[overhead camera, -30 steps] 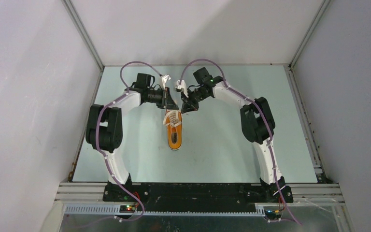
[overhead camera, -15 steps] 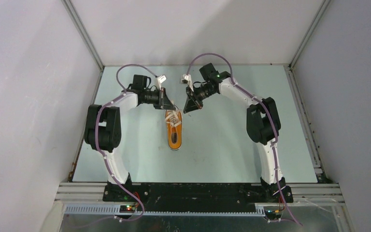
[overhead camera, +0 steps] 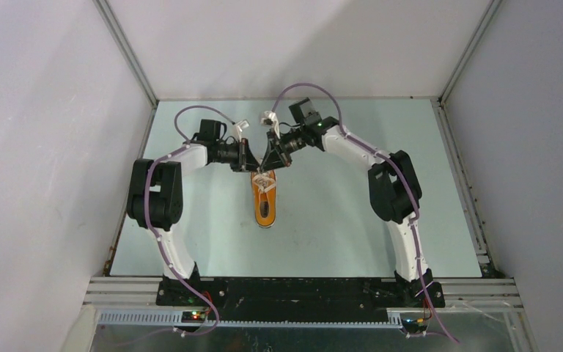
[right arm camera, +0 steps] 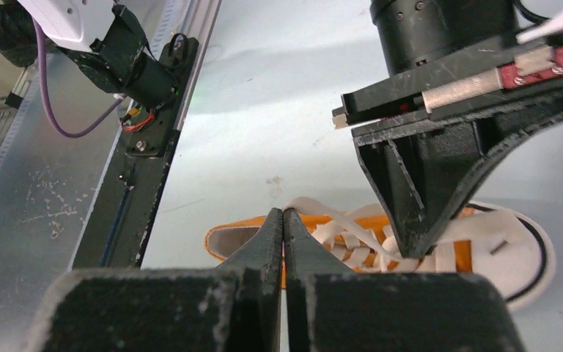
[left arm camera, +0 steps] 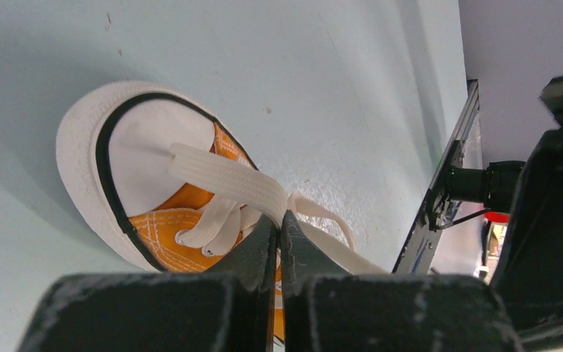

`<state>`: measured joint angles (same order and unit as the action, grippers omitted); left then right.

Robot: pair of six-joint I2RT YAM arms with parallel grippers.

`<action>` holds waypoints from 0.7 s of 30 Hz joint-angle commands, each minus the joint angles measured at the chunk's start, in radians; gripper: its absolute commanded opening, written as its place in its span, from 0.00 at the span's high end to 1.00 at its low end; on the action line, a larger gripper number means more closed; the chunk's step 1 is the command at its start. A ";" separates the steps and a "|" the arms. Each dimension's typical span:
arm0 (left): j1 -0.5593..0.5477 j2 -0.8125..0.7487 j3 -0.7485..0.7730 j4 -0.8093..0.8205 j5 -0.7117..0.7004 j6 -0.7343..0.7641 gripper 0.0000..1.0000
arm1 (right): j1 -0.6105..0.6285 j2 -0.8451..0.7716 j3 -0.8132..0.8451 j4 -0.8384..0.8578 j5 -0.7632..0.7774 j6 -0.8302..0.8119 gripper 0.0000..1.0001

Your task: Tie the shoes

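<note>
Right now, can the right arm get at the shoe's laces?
Probably yes. The right gripper, shut, hangs just above the laces of the shoe. Only the left gripper, apparently pinching the laces alongside, crowds it.

The small orange canvas sneaker (left arm camera: pixel 163 224) looks matt and woven, with a smooth white rubber toe cap (left arm camera: pixel 150 143) and flat ribbed cloth laces (left arm camera: pixel 227 183), the pale green table top (left arm camera: pixel 278 66) is smooth and matt, and the black plastic fingers (left arm camera: pixel 255 253) of the left gripper (left arm camera: pixel 279 220) are scuffed greyish.
</note>
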<state>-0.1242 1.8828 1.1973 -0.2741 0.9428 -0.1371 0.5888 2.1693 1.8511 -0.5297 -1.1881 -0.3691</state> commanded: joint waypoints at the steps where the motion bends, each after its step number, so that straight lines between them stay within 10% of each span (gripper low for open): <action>1: 0.007 -0.054 -0.023 -0.005 0.009 -0.029 0.97 | 0.019 -0.001 -0.083 0.313 -0.017 0.177 1.00; 21: 0.017 -0.036 -0.001 -0.037 0.020 -0.030 0.97 | -0.011 0.045 -0.189 0.476 0.101 0.235 1.00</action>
<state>-0.1184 1.8824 1.1706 -0.3035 0.9451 -0.1581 0.5842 2.2105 1.6714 -0.0799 -1.0988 -0.1310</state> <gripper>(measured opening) 0.029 0.007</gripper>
